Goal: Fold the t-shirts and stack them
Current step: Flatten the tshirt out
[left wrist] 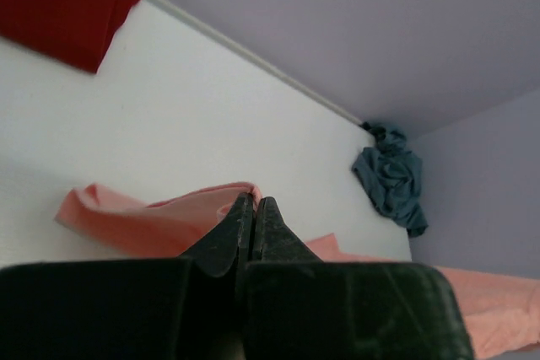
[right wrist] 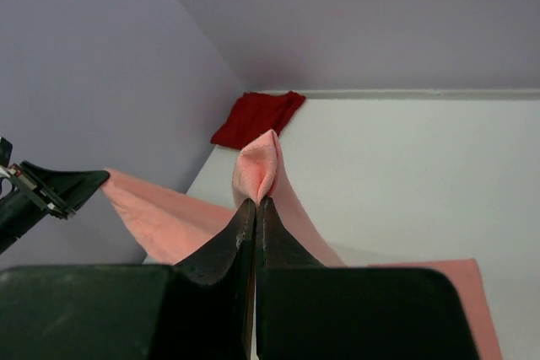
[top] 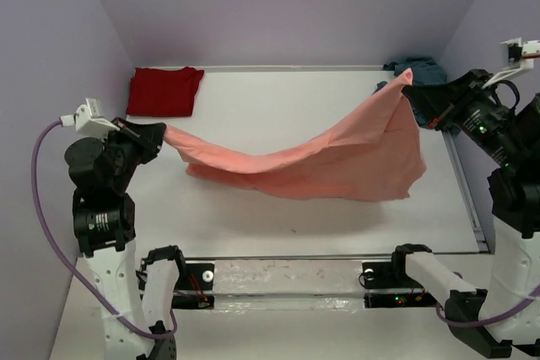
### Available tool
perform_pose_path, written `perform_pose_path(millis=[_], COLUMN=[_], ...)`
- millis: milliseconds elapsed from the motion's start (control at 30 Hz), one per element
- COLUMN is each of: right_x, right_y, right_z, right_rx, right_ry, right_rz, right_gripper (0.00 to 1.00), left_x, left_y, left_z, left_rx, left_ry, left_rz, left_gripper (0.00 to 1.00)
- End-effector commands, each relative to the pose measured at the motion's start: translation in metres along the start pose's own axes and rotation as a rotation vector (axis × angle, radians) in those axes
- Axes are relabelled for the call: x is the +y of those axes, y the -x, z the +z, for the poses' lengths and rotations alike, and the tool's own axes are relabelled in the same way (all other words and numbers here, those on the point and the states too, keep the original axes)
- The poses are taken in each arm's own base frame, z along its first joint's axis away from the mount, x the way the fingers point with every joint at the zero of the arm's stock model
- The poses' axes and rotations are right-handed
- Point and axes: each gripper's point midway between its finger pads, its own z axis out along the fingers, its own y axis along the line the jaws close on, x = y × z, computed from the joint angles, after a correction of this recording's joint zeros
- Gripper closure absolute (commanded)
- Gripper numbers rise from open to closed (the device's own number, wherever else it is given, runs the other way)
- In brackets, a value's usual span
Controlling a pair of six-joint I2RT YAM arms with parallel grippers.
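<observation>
The salmon-pink t-shirt (top: pixel 337 162) hangs in the air, stretched and sagging between both arms above the white table. My left gripper (top: pixel 164 135) is shut on its left corner, with pink cloth (left wrist: pixel 152 221) bunched just past the fingertips. My right gripper (top: pixel 411 95) is shut on the opposite corner, held higher, and a pinched fold (right wrist: pixel 258 166) sticks up from the jaws. The dark red t-shirt (top: pixel 164 92) lies folded flat at the back left. The teal-blue t-shirt (top: pixel 419 68) sits crumpled in the back right corner, partly hidden behind the pink cloth.
Purple walls close in the table (top: pixel 278 99) at the back and both sides. A metal rail (top: pixel 287 276) runs along the near edge between the arm bases. The table's right edge (top: pixel 466 187) lies close under the right arm.
</observation>
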Motion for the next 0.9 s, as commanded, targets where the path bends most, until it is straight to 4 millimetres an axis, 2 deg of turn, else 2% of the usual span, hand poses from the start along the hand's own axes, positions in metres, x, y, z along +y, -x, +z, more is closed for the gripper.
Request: perform_pose_path(millis=[0, 33, 67, 100, 133, 200, 233, 300, 333, 433, 533, 633, 733, 867], right_x=[0.037, 0.042, 0.043, 0.056, 0.059, 0.063, 0.073, 0.077, 0.089, 0.099, 0.094, 0.084, 0.066, 0.053], right_y=[0.039, 0.046, 0.05, 0.062, 0.067, 0.076, 0.086, 0.092, 0.102, 0.118, 0.127, 0.13, 0.129, 0.128], right_z=[-0.013, -0.015, -0.012, -0.019, -0.02, -0.016, -0.023, -0.02, -0.029, -0.033, -0.032, -0.023, -0.005, 0.014], right_rx=[-0.091, -0.105, -0.106, -0.139, -0.15, -0.16, -0.187, -0.189, -0.223, -0.266, -0.302, -0.306, -0.287, -0.265], right_ry=[0.095, 0.104, 0.11, 0.134, 0.142, 0.152, 0.172, 0.188, 0.209, 0.221, 0.185, 0.151, 0.113, 0.101], right_rz=[-0.079, -0.086, -0.088, -0.113, -0.124, -0.135, -0.153, -0.153, -0.175, -0.199, -0.208, -0.22, -0.221, -0.216], right_gripper=[1.0, 1.0, 1.0, 1.0, 1.0, 1.0, 1.0, 1.0, 1.0, 1.0, 1.0, 1.0, 1.0, 1.0], left_x=[-0.073, -0.071, -0.085, -0.092, -0.103, -0.112, -0.123, -0.131, -0.141, -0.152, -0.153, -0.145, -0.131, -0.12], left_y=[0.072, 0.071, 0.087, 0.095, 0.111, 0.122, 0.136, 0.146, 0.157, 0.173, 0.182, 0.187, 0.187, 0.192], left_z=[-0.045, -0.044, -0.054, -0.059, -0.064, -0.066, -0.07, -0.075, -0.083, -0.091, -0.093, -0.087, -0.074, -0.059], left_rx=[-0.225, -0.222, -0.261, -0.281, -0.314, -0.323, -0.348, -0.367, -0.399, -0.452, -0.486, -0.515, -0.518, -0.524], left_ry=[-0.153, -0.144, -0.158, -0.165, -0.171, -0.172, -0.183, -0.19, -0.205, -0.215, -0.207, -0.178, -0.131, -0.097], left_rz=[0.058, 0.055, 0.076, 0.086, 0.096, 0.107, 0.113, 0.12, 0.125, 0.137, 0.133, 0.119, 0.09, 0.078], left_gripper=[1.0, 1.0, 1.0, 1.0, 1.0, 1.0, 1.0, 1.0, 1.0, 1.0, 1.0, 1.0, 1.0, 1.0])
